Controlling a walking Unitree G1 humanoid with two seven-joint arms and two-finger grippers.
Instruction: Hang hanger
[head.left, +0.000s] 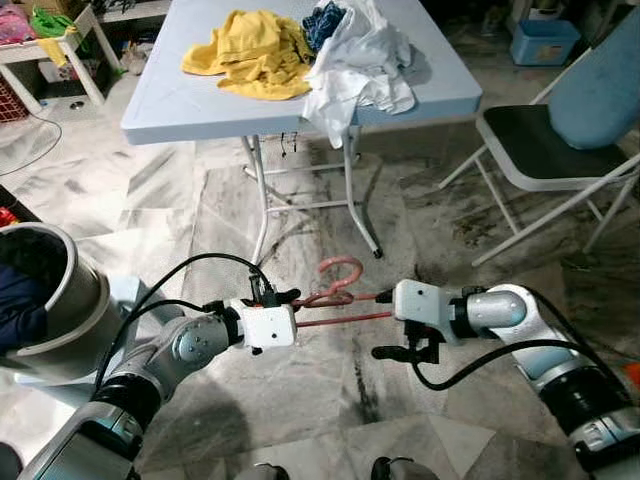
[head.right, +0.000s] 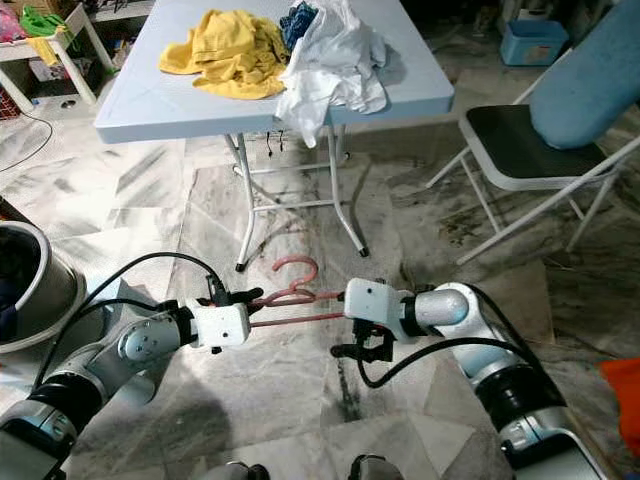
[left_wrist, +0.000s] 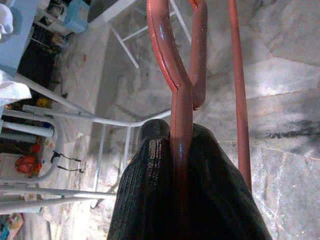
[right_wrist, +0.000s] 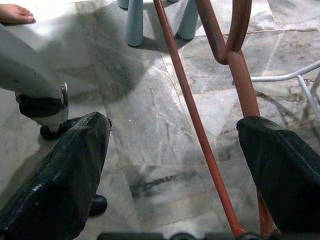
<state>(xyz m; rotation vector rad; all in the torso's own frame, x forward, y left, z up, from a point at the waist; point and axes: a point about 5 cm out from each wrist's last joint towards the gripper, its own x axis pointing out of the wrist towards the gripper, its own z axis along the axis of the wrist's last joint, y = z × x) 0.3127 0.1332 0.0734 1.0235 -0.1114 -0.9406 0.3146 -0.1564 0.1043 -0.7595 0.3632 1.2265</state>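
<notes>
A red-pink hanger (head.left: 350, 318) hangs level above the marble floor between my two grippers, its hook (head.left: 345, 260) pointing towards the table. My left gripper (head.left: 290, 298) is shut on the hanger's upper arm, left of the hook; in the left wrist view the black fingers (left_wrist: 150, 190) pinch the red rod (left_wrist: 181, 100). My right gripper (head.left: 383, 324) is open at the hanger's other end. Its fingers (right_wrist: 65, 170) stand wide apart, with the hanger's lower bar (right_wrist: 192, 115) passing between them and the upper arm close to one finger.
A light blue folding table (head.left: 200, 100) ahead carries a yellow cloth (head.left: 255, 50) and a white cloth (head.left: 360, 55). A folding chair (head.left: 540, 150) stands at the right, a grey basket (head.left: 60, 300) with dark clothes at the left. A person's bare foot (right_wrist: 15, 13) is nearby.
</notes>
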